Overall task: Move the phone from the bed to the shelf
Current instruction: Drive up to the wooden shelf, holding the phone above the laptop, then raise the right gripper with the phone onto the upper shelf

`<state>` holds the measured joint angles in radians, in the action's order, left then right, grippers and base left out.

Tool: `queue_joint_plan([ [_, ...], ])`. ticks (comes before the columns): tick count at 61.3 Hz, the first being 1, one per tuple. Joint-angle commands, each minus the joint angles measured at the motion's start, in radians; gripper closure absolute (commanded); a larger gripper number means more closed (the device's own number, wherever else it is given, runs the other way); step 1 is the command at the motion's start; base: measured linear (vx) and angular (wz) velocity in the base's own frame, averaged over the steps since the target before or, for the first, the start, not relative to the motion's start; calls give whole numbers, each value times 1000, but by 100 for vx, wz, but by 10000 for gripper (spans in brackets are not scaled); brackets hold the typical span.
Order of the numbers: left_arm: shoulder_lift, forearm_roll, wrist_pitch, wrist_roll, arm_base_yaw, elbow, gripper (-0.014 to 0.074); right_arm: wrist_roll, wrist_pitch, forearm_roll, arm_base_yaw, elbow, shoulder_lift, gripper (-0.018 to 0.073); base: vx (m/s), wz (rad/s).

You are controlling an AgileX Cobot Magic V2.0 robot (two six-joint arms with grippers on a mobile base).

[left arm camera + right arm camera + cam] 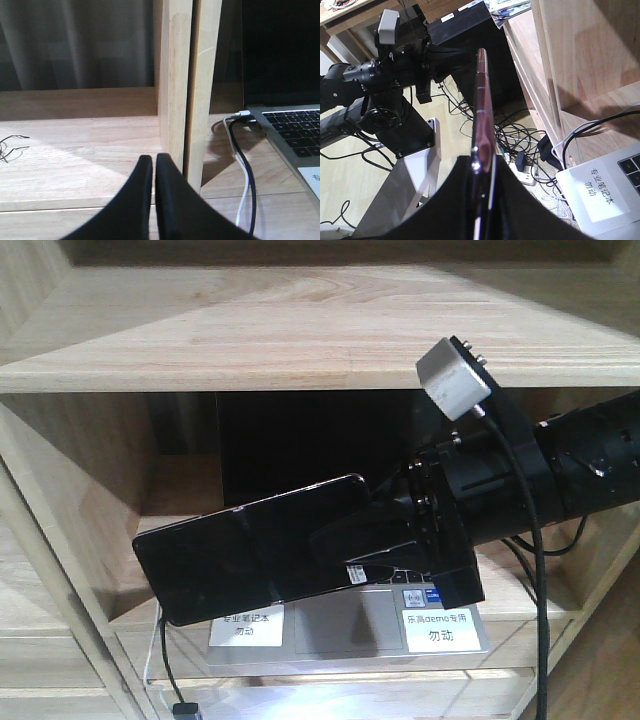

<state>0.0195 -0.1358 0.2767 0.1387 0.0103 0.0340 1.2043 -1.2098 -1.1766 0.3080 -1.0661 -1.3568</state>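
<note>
One step left: right gripper (pixel 352 540) clenches phone (pixel 240 550) mid-air at the near edge of shelf (pixel 300 345), above laptop (pixel 345 630). Pickup done, set-down pending. Left gripper (pixel 153 192) pinched closed w/ nothing in it.

Warm, even light on the shelf (pixel 300 340), dark recesses behind; close fingers (pixel 132 202) blur in wrist views.

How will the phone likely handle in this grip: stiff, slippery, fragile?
Probably stiff: the phone juts sideways from the right gripper without sagging, though its middle crease might flex. Likely slippery, given the glossy face. Gripped near one end, it could pivot if bumped on the shelf.
</note>
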Motion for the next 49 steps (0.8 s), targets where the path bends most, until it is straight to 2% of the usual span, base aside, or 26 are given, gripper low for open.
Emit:
queue_joint_plan([
  [1, 5, -10, -73, -4, -3, 2, 596, 7, -79, -97, 1, -26, 34, 564, 0, 0],
  [33, 5, -10, -73, -4, -3, 2, 596, 7, -79, -97, 1, -26, 34, 564, 0, 0],
  [49, 5, -10, -73, -4, -3, 2, 596, 19, -71, -130, -5, -32, 34, 564, 0, 0],
])
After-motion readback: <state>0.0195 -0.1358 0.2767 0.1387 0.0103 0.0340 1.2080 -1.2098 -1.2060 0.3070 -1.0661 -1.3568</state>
